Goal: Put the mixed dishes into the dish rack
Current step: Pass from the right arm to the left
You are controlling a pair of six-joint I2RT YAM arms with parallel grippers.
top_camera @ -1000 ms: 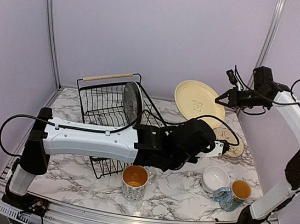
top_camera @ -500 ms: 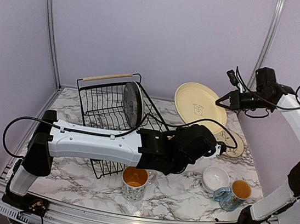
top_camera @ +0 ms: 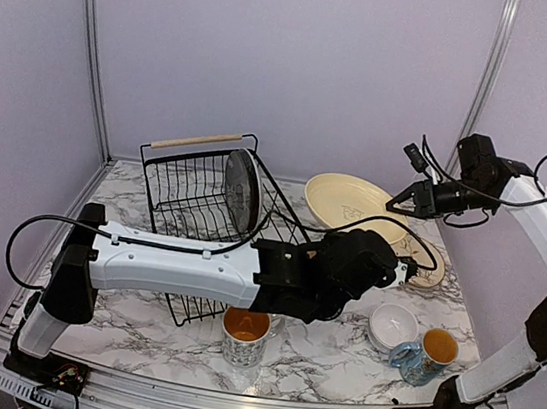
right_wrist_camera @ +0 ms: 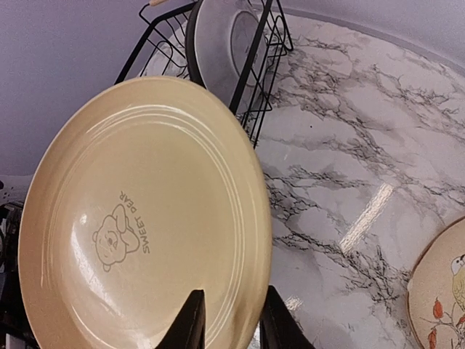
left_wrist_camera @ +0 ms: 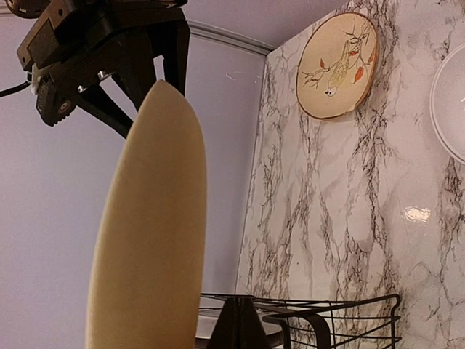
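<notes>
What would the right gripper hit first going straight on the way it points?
The yellow Sweet Bear plate: its rim sits between the jaws of the right gripper, so contact would likely come almost at once.

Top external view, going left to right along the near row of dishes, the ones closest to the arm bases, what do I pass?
orange-lined mug → white bowls → second orange-lined mug, close beside the bowls.

High rear overview, wrist views sharing cream plate (right_wrist_camera: 145, 218)
</notes>
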